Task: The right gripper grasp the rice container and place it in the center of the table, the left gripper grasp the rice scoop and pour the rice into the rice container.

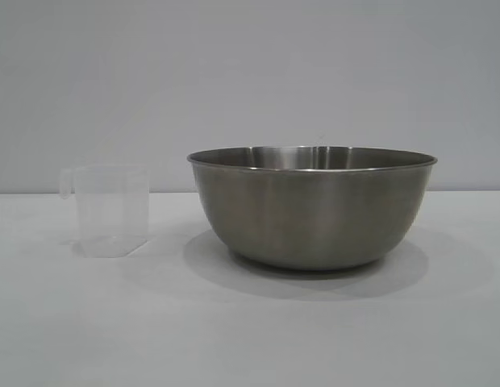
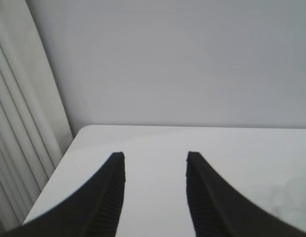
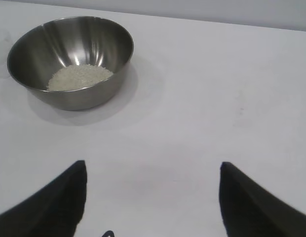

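Rice (image 3: 80, 77) lay pale in the steel bowl (image 1: 311, 211); the clear scoop (image 1: 107, 211) stood upright beside it; both grippers (image 2: 155, 197) (image 3: 153, 197) gaped, holding nothing.

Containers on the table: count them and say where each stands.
2. The rice container stands right of centre in the exterior view, holding the rice. The rice scoop stands upright to its left, apart from it.
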